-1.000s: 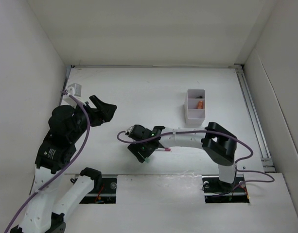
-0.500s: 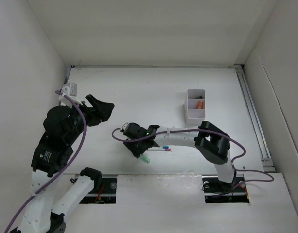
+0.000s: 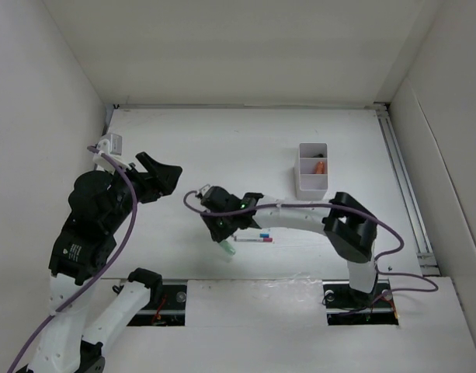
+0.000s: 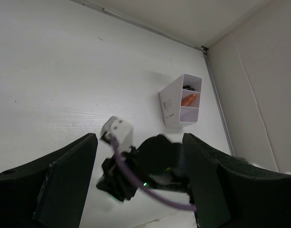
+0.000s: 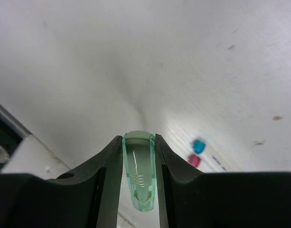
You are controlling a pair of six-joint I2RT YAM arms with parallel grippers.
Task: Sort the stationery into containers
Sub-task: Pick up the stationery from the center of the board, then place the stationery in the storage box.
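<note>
While the green marker [image 5: 138, 180] is pinched in the right gripper [image 5: 138, 142], long axis crosswise to the fingers, the white box [image 3: 312, 185] is seen well apart, farther back and right. Left gripper [image 4: 139, 140] is spread, empty, and farther from the box.

Worktop [image 3: 222, 148]: white, matt; faint grain and a few small dark specks show in the wrist views.
Back wall [image 3: 238, 47]: plain white panel, meeting the worktop at a thin dark seam.
Left wall [image 3: 36, 93]: plain white panel, closing in the worktop's left side.
Right wall [image 3: 447, 116]: same white panel, closing in the right side.
Rail [image 3: 404, 186]: grey metal strip along the worktop's right edge, starting at the far corner.
Near ledge [image 3: 253, 311]: white board with two dark rectangular cut-outs.
Light: even and diffuse; shadows soft.
</note>
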